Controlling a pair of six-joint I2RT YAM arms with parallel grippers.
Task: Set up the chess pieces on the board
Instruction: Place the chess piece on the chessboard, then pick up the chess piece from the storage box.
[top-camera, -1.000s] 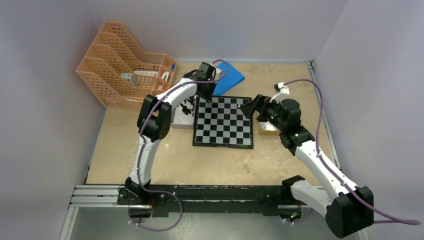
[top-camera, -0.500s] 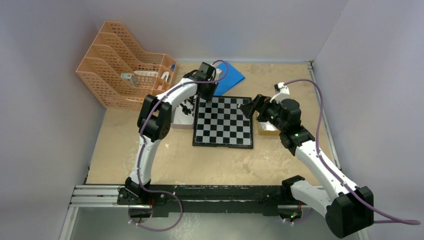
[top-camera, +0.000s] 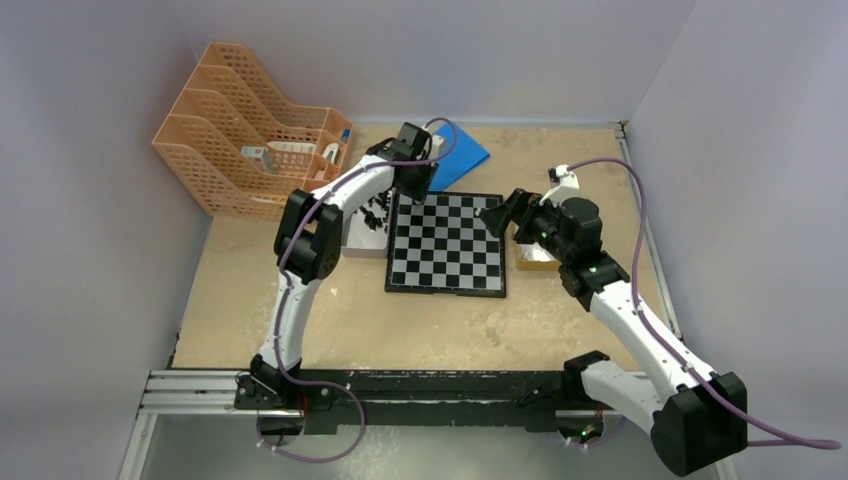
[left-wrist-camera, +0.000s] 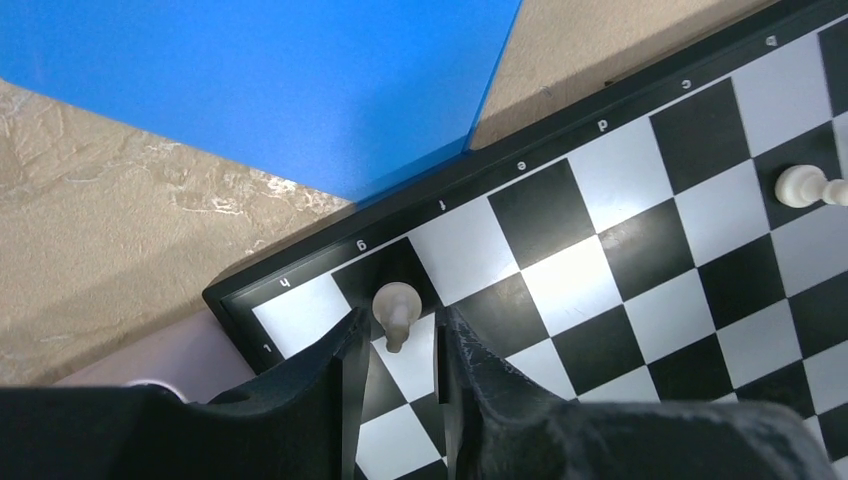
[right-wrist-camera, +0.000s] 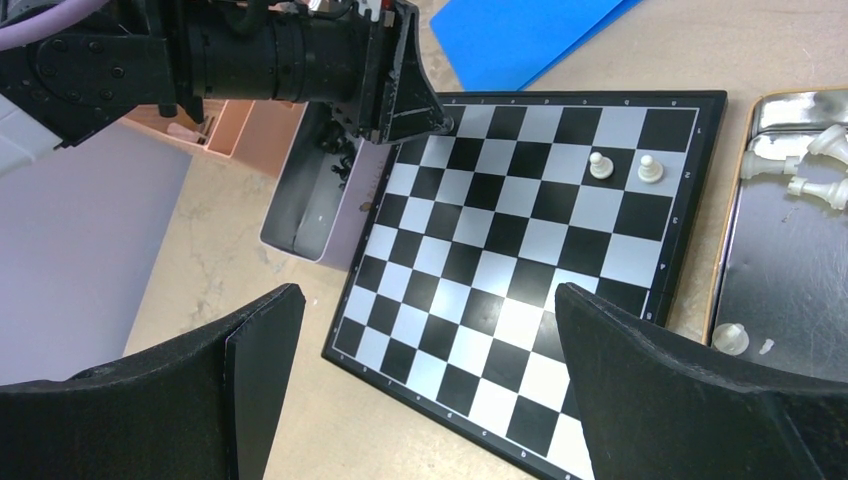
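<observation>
Tabletop (top-camera: 300, 300): outstretched left arm (top-camera: 345, 190) holds pincer (left-wrist-camera: 400, 320) astride knight (left-wrist-camera: 396, 303).

I see the board (top-camera: 446, 243) between the left tray (top-camera: 358, 248) and the right tray (right-wrist-camera: 775, 280). Behind it lies the sheet (top-camera: 462, 155), and the rack (top-camera: 240, 150) stands far left.

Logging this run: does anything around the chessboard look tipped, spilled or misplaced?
Nothing stands out. The white knight between the open fingers of the left hand looks upright in its square, like two pawns on the board. Spare pieces lie sideways in the metal tray.
</observation>
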